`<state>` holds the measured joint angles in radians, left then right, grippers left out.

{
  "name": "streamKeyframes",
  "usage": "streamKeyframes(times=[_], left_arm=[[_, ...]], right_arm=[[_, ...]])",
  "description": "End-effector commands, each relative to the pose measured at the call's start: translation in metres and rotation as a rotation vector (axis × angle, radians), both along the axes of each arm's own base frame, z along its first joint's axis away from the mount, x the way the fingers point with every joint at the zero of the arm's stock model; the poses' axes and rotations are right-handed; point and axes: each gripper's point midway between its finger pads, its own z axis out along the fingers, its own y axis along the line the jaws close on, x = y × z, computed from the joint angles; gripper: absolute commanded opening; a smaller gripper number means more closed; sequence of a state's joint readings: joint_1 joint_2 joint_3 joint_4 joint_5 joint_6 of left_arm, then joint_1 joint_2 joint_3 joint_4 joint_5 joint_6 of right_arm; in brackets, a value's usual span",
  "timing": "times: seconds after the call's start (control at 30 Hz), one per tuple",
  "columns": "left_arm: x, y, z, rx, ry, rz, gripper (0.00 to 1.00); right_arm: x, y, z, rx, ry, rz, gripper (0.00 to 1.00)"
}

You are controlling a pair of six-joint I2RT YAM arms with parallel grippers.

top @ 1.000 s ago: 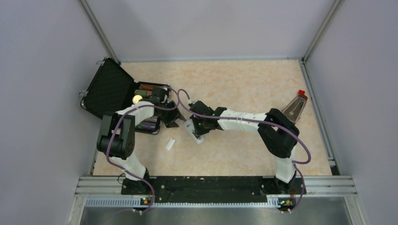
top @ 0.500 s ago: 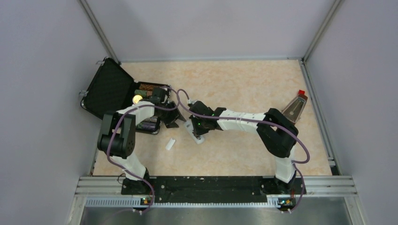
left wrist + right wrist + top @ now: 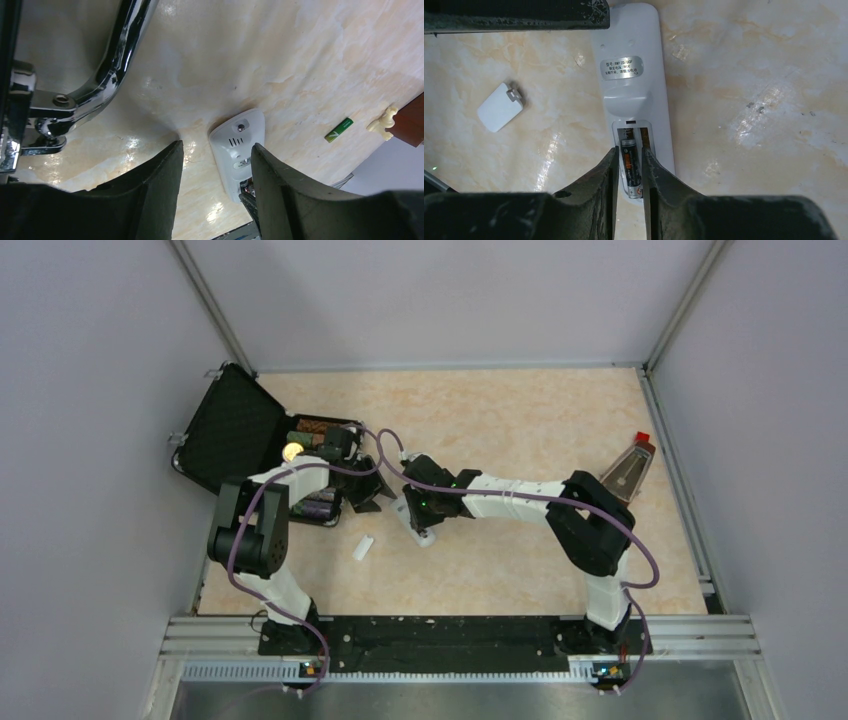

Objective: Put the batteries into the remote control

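Observation:
The white remote control [image 3: 417, 523] lies back-up on the table, its battery bay open; it also shows in the right wrist view [image 3: 629, 55] and the left wrist view [image 3: 236, 145]. My right gripper [image 3: 630, 150] is slightly open around the darker battery [image 3: 630, 165], which lies in the left slot of the bay. The green battery [image 3: 339, 129] lies loose on the table beyond the remote. My left gripper [image 3: 217, 146] is open and empty, low over the table at the remote's far end, one finger [image 3: 270, 170] overlapping its edge.
The loose white cover piece [image 3: 500, 106] lies left of the remote [image 3: 363, 547]. An open black case [image 3: 232, 435] with chip rolls stands at the back left, its chrome latch [image 3: 100, 75] close to my left gripper. A brown red-topped object [image 3: 631, 466] stands at the right.
My right gripper has shifted slightly left over the remote. The left arm has hardly moved.

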<state>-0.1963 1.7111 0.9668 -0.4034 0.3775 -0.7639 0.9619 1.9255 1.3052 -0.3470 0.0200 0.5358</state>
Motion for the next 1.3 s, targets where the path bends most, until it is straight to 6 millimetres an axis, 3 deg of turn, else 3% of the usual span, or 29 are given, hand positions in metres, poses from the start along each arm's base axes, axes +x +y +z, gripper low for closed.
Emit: streamKeyframes(times=[0.0,0.5,0.9,1.27], left_arm=[[0.011,0.000,0.002,-0.007,-0.030,0.002,0.57],[0.012,-0.004,0.003,-0.028,-0.058,-0.026,0.58],[0.007,-0.012,-0.005,-0.038,-0.059,-0.068,0.57],[0.000,-0.013,-0.016,-0.021,-0.049,-0.069,0.57]], right_arm=[[0.003,0.011,0.012,0.037,-0.027,-0.008,0.23],[-0.001,0.008,0.056,0.124,-0.049,-0.039,0.31],[-0.028,-0.014,0.035,0.068,0.036,-0.049,0.24],[-0.027,-0.012,0.024,0.043,0.055,-0.063,0.18]])
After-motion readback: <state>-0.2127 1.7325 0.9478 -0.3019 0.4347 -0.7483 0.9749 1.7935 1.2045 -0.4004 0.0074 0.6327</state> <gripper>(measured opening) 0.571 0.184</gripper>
